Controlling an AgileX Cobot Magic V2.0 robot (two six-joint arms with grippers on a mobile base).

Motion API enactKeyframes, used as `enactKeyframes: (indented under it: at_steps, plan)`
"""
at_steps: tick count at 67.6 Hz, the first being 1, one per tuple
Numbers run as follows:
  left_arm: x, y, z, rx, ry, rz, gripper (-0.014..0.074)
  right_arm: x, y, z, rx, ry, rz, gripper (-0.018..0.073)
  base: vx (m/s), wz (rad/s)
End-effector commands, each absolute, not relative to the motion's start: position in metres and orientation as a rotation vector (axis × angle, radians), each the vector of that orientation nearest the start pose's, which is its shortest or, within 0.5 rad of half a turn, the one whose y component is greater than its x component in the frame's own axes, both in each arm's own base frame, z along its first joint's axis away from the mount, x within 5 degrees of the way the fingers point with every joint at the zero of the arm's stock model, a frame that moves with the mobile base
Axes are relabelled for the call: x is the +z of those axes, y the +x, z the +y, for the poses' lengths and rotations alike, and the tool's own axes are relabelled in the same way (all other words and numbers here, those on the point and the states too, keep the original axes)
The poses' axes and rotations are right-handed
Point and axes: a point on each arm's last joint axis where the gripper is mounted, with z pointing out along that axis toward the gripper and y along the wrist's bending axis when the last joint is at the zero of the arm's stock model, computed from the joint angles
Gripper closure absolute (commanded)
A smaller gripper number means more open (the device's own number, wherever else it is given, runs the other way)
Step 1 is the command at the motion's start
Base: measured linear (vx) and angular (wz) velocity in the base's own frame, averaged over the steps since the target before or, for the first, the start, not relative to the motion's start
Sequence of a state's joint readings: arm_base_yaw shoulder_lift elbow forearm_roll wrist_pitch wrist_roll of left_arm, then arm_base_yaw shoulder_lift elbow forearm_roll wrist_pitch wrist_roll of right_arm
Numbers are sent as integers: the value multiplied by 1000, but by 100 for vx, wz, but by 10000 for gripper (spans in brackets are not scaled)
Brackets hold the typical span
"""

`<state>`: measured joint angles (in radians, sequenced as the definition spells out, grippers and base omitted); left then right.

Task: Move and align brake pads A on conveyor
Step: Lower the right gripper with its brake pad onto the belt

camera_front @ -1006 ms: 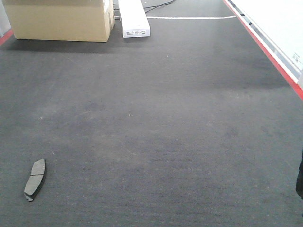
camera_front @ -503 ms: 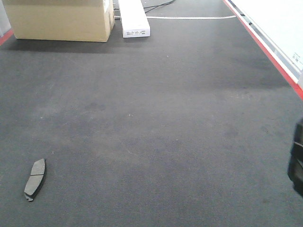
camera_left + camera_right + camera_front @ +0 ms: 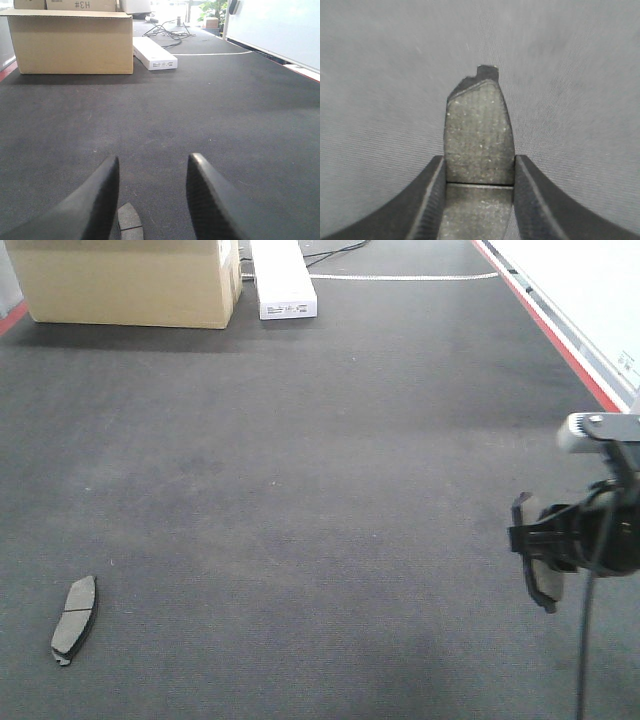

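Note:
One brake pad (image 3: 74,619) lies flat on the dark felt conveyor (image 3: 320,490) at the near left. In the left wrist view the same pad (image 3: 129,221) peeks out low between the fingers of my left gripper (image 3: 154,165), which stands open above it. My right gripper (image 3: 535,550) hangs over the belt at the right, shut on a second brake pad (image 3: 543,565) held edge-up. In the right wrist view that pad (image 3: 479,135) fills the gap between the fingers (image 3: 432,190), grey face and centre groove showing.
A cardboard box (image 3: 125,282) and a white oblong box (image 3: 282,278) stand at the far end of the belt. A red strip (image 3: 560,345) with a white rail runs along the right edge. Cables lie beyond the boxes.
My right gripper has come into the front view from the right edge, carrying a brake pad leftward over the belt. The pad at the near left has not moved.

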<state>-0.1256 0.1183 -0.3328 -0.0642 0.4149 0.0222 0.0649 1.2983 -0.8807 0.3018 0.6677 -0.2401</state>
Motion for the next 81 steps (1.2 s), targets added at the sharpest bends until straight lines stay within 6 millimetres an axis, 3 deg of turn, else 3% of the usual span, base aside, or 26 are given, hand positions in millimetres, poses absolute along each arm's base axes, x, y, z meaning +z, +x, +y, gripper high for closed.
enactKeyframes:
  at_steps: [1,27,44,60,71,81]
  plan:
    - [294,47,-8,-161,81,1592,297,275,273,33,258,-134,2496,546,0,0]
    - [294,47,-8,-161,81,1592,297,200,325,34,212,-190,2733,465,0,0]
    - [294,47,-8,-161,81,1592,297,173,339,33,193,-200,2815,267,0,0]
    - [294,47,-8,-161,81,1592,297,191,339,32,171,-211,2760,78,0,0]
    - [294,47,-8,-161,81,1592,297,229,326,30,142,-224,2678,76,0,0]
    - [294,47,-8,-161,81,1592,297,283,300,26,97,-243,2542,89,0,0]
